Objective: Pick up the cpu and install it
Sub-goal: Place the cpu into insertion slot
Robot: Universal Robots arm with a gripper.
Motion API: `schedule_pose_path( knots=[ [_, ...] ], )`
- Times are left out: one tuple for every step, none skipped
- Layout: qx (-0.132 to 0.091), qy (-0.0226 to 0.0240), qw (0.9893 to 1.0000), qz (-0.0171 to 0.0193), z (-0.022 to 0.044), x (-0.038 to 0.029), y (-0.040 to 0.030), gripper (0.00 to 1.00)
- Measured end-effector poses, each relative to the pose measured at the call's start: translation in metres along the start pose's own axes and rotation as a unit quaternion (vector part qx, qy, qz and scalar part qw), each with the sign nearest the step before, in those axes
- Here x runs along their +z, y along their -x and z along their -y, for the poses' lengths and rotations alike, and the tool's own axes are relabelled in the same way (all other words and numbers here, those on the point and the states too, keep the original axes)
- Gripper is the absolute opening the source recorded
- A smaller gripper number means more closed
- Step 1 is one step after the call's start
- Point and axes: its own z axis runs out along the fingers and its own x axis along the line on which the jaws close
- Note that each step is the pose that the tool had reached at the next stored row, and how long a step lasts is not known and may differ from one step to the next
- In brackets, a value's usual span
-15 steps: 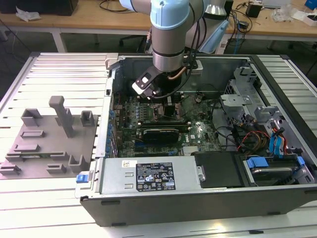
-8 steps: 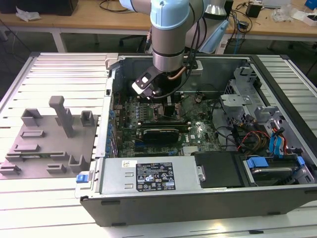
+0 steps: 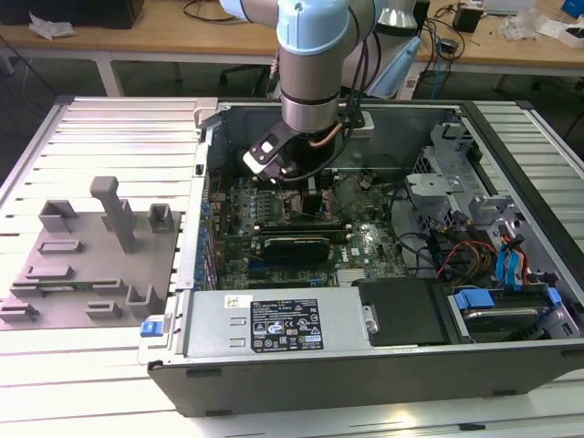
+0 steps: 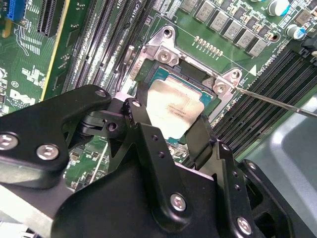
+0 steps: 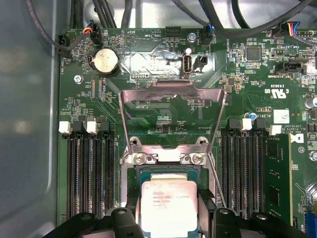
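Note:
The cpu [image 5: 168, 203] is a small square chip with a shiny silver top and a teal rim. It lies level in or just above the dark socket [image 4: 195, 79] on the green motherboard [image 5: 163, 119]. My gripper [image 5: 168, 220] is down inside the open computer case [image 3: 365, 383]. Its black fingers [image 4: 200, 141] press against two opposite edges of the cpu [image 4: 173, 109], so it is shut on it. The socket's metal load plate [image 5: 171, 89] stands swung open behind the chip. In the exterior view the gripper [image 3: 297, 187] hangs over the middle of the board.
Rows of black memory slots [image 5: 89, 168] flank the socket on both sides, and a thin metal lever [image 4: 277, 101] juts out beside it. A power supply [image 3: 283, 324] lines the case's near wall. On the exterior view's left lies a grey fixture plate [image 3: 87, 265]. Cables and drive cages [image 3: 474, 228] fill the right.

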Motion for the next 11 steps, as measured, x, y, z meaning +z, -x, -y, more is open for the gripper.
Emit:
schedule_pose_path(
  knots=[
    [0.0,0.0001,1.0,0.0,-0.0004,0.0,0.0,0.55],
    [0.0,0.0002,1.0,0.0,-0.0006,0.0001,0.0,0.55],
    [0.0,0.0002,1.0,0.0001,-0.0008,0.0001,0.0,0.55],
    [0.0,0.0001,1.0,0.0,-0.0012,0.0001,0.0,0.55],
    [0.0,0.0002,1.0,0.0,-0.0012,0.0001,0.0,0.55],
    [0.0,0.0002,1.0,0.0,-0.0013,0.0001,0.0,0.55],
    [0.0,0.0002,1.0,0.0001,-0.0014,0.0001,0.0,0.55],
    [0.0,0.0002,1.0,0.0,-0.0014,0.0001,0.0,0.55],
    [0.0,0.0002,1.0,0.0,-0.0014,0.0002,-0.0001,0.55],
    [0.0,0.0002,1.0,0.0001,-0.0014,0.0003,-0.0001,0.55],
    [0.0,0.0001,1.0,0.0001,-0.0014,0.0004,0.0,0.55]
  ],
)
